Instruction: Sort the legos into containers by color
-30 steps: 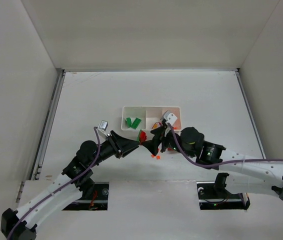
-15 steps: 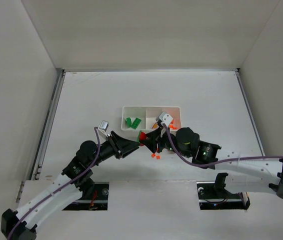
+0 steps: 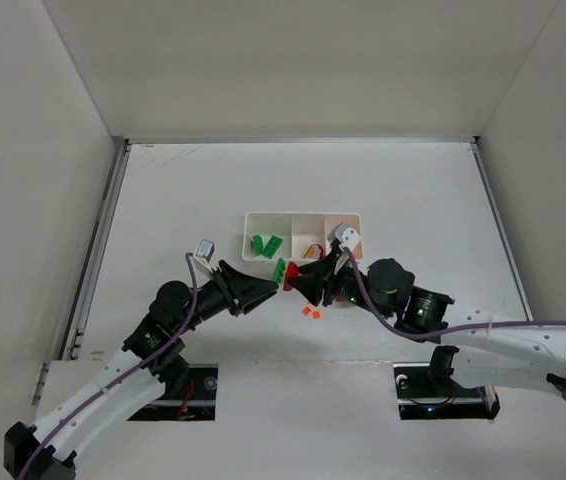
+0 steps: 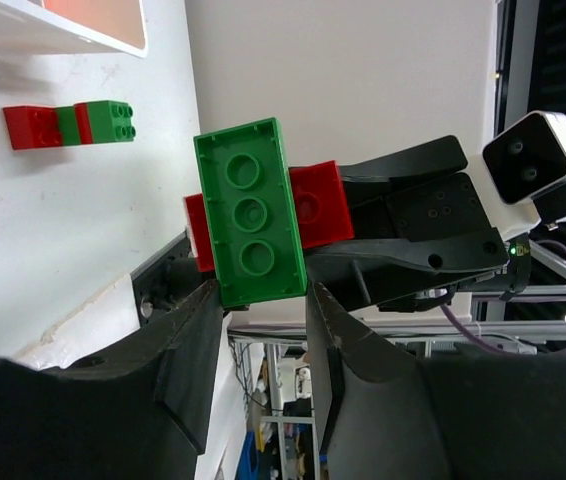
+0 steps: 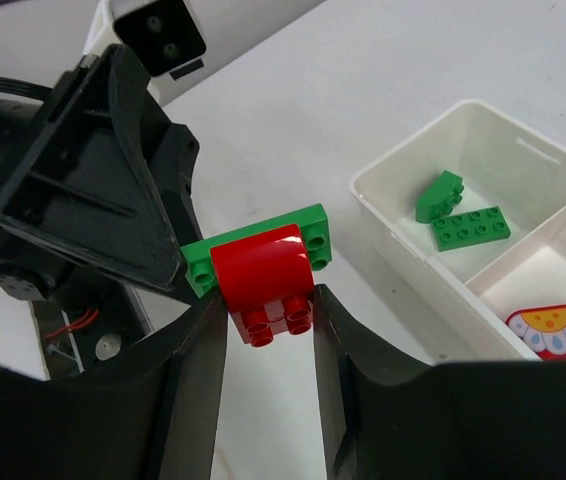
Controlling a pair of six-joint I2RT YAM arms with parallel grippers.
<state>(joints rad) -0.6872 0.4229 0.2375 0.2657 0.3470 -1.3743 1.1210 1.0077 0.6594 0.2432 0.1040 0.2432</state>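
Just in front of the white tray (image 3: 303,214), the left gripper (image 4: 263,300) and right gripper (image 5: 266,310) meet nose to nose. The left is clamped on the edge of the green plate (image 4: 251,222), the right on the red brick (image 5: 261,272) just pulled off that plate's face. The plate's long axis lies crosswise to the line between the grippers, so a straight move further apart along that line looks right; the tray's left compartment (image 3: 261,226), holding green, is nearer the left arm.
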